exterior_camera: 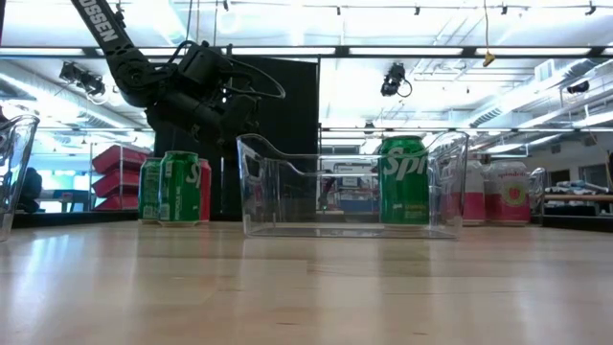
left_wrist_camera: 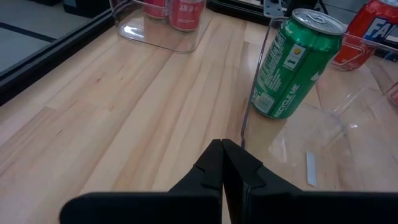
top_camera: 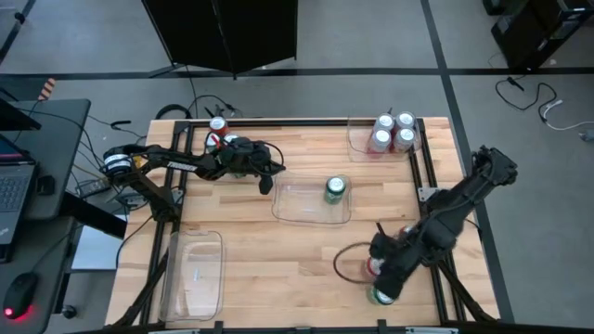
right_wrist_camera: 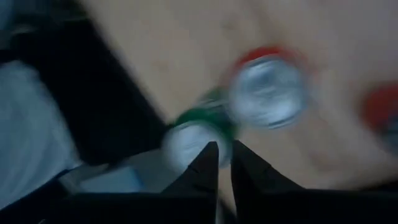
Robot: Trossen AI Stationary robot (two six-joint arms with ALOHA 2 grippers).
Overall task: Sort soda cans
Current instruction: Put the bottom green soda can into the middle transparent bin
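Both claws are pinched narrow and empty: left claw (top_camera: 266,178) near the far-left cans (top_camera: 221,139), right claw (top_camera: 380,249) over cans (top_camera: 379,295) at the bench's (top_camera: 278,269) near-right edge. Judging progress: four silver-red cans (top_camera: 393,131) binned far-right, one green can (top_camera: 335,189) in the middle bin (top_camera: 312,206); most remain.

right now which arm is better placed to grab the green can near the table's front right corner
Right. The right gripper sits beside that green can; its wrist view shows the can just beyond its fingertips. The left gripper is at the far left.
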